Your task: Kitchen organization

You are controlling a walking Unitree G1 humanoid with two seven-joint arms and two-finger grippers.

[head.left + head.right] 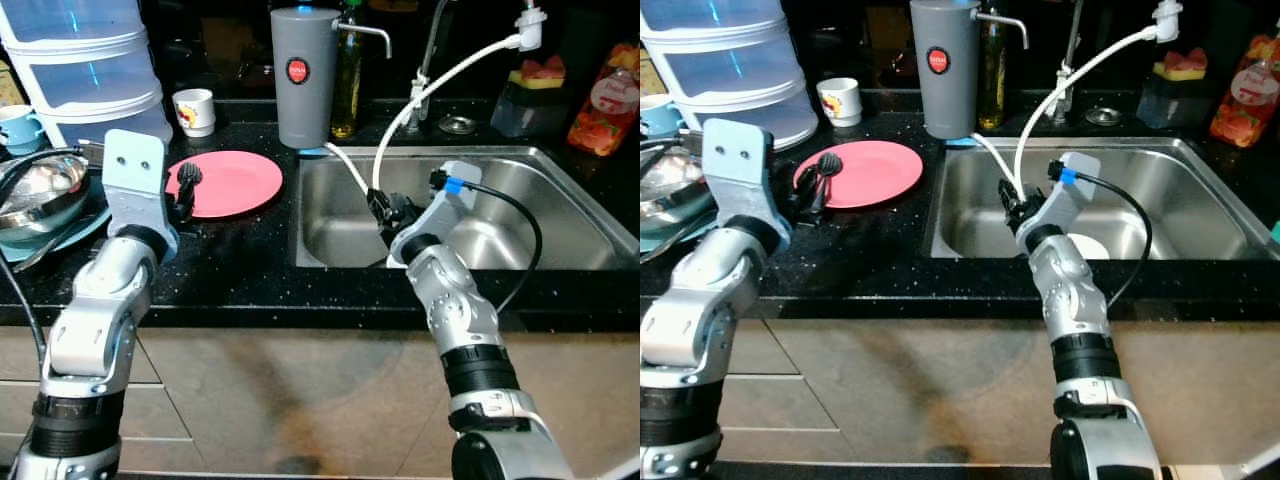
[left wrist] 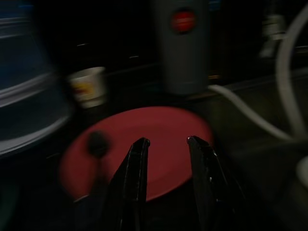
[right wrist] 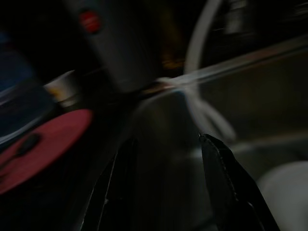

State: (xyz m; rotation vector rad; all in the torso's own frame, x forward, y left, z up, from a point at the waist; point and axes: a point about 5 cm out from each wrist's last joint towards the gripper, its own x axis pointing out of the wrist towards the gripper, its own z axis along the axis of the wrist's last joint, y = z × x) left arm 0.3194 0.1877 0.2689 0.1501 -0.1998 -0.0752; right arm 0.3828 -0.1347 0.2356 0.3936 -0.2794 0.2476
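Black speckled counter (image 1: 240, 270) runs wall to wall, with a steel sink (image 1: 560, 225) sunk into its right half. Left arm is up, elbow bent, wrist block raised over the counter's front; the left gripper (image 2: 166, 144) points at the red plate (image 1: 235, 180), fingers parted with nothing between them, tips above the plate's near rim. A black utensil (image 1: 825, 170) lies across the plate's left side. Right arm reaches forward over the counter lip, and the right gripper (image 3: 166, 142) hangs over the sink's near-left corner, fingers spread and empty, a blue-tipped cable looping off its wrist. A white hose (image 1: 440, 85) arcs down from the tap into the basin just beside that gripper, and a white round thing (image 1: 1085, 245) sits on the sink floor. Behind the plate stand a grey jug (image 1: 305, 75) at the sink's rim and a white mug (image 1: 195, 110). Stacked clear containers (image 1: 85, 60) and a metal bowl (image 1: 40, 190) crowd the far left edge. Open counter lies between plate and sink.
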